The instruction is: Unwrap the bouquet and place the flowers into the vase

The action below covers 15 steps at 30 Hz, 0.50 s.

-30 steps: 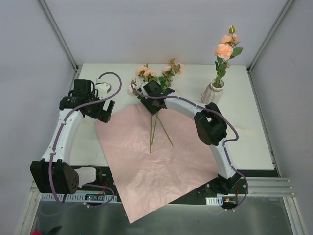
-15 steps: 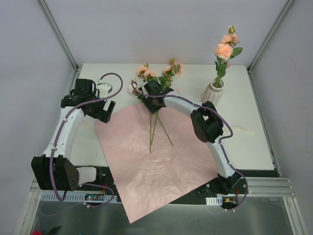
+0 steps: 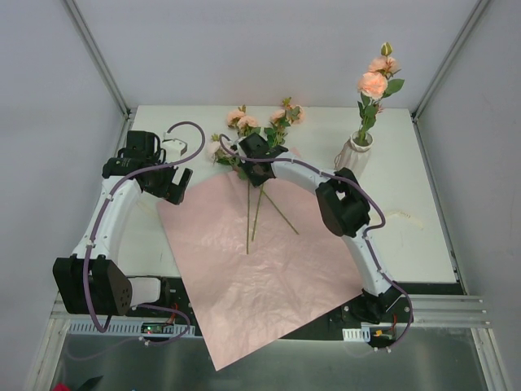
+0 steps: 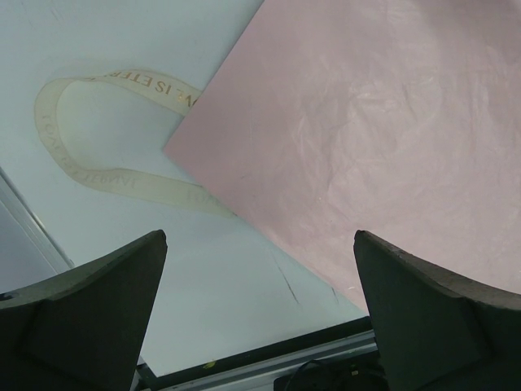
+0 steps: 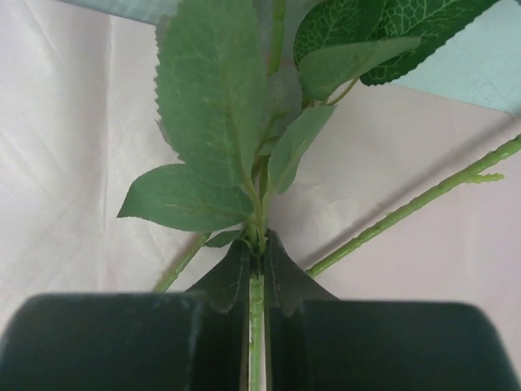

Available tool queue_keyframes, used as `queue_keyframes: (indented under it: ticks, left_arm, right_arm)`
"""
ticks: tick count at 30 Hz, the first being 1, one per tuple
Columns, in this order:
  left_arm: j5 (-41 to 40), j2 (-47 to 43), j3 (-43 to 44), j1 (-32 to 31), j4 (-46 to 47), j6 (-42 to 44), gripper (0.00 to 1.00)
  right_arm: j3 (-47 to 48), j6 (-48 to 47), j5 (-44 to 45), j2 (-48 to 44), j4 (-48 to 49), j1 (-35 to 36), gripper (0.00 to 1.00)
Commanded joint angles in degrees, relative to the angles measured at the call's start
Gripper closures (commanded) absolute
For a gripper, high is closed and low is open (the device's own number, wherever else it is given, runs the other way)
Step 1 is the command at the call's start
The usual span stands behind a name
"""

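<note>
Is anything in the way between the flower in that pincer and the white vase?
Nothing visible stands between them. The right pincer is shut on one stem; the vase stands apart to its right, already holding roses.

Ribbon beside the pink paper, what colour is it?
The ribbon is cream with gold lettering; left wrist view shows it best.

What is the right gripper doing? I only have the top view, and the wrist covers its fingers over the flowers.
Observer: The right wrist view shows the right gripper shut on one green rose stem, just below its leaves.
Operator: Is another stem caught too?
Observer: No. A second stem lies apart on the pink paper, slanting away from the held one.
Operator: What's beneath the left gripper?
Observer: The open left gripper hangs over the table, where a cream ribbon loops by the paper's corner.
</note>
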Motion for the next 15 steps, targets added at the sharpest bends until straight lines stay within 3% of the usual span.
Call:
queue_keyframes:
  ticks: [1,15]
  left_arm:
    - [-1.1,-1.58,-0.56,0.64,-0.43,1.37,0.01]
    - [-2.42,-2.81,-1.0,0.64,-0.95,0.14,0.01]
  right_arm:
    - [-0.83,2.47,-1.07,-5.77,2.39,-0.27,0.99]
    - [-13.48,8.27,-3.0,-31.43,16.44,-1.14,0.99]
